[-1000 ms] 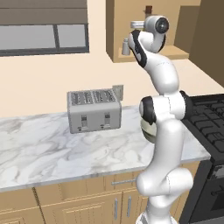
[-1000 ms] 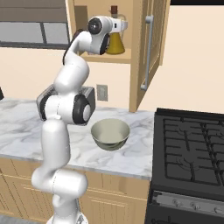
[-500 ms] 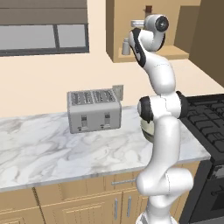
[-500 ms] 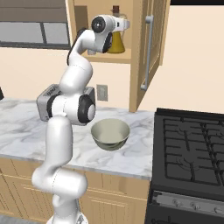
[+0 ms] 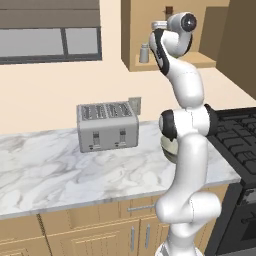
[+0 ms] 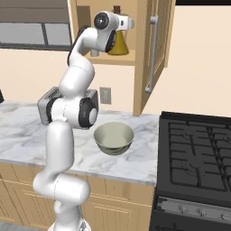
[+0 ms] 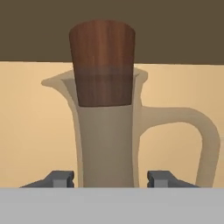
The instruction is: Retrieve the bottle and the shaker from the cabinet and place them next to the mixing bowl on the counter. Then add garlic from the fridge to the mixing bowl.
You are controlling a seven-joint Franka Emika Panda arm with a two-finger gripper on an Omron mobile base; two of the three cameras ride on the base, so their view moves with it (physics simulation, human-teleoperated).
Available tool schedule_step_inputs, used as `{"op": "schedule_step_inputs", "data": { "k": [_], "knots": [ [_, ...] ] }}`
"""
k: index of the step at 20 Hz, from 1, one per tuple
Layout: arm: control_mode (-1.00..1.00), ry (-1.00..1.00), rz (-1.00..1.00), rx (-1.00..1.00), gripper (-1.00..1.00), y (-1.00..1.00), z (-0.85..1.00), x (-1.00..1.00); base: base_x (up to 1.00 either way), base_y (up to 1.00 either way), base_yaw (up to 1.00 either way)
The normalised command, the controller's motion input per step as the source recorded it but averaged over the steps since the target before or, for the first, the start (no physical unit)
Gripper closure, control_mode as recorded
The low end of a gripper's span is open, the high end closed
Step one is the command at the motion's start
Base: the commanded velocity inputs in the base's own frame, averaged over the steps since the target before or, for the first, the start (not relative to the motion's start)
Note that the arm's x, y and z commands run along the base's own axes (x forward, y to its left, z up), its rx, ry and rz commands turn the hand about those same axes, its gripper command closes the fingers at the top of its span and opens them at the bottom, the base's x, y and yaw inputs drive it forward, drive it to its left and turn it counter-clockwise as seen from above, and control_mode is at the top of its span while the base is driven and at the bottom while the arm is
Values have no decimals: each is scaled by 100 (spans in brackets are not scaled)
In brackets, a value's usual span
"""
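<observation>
Left base view: I have the arm reaching up into the cabinet point(image 5: 150, 35); the shaker point(image 5: 144, 53) stands on its shelf just left of the wrist, and the toaster point(image 5: 108, 125) sits on the bench point(image 5: 65, 170) below.
Right base view: I see the bottle point(image 6: 118, 40) on the shelf, its yellow body just behind the hand; the mixing bowl point(image 6: 113, 138) waits on the bench beside the stove point(image 6: 198, 158).
Hand view: the jaws point(image 7: 109, 178) straddle the bottle's neck, one tip each side with a sliver of gap on both; I cannot tell whether they grip it yet.
Differences: the hand view alone gives me a side handle; the base views alone give shelf and bowl.
Risk: I judge the smooth glass neck could slip if I lift before the jaws seat, and the bottle could tip off the shelf.
</observation>
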Motion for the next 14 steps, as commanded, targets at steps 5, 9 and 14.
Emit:
{"op": "schedule_step_inputs", "data": {
  "k": [5, 9, 14],
  "knots": [
    [-100, -8, -4, 3, 100, -24, 1, -56, 0, 0, 0],
    [-100, -14, -2, 8, 100, -36, -3, -72, 0, 0, 0],
    [-100, -13, -1, 8, 100, -30, -3, -75, 0, 0, 0]
  ]
}}
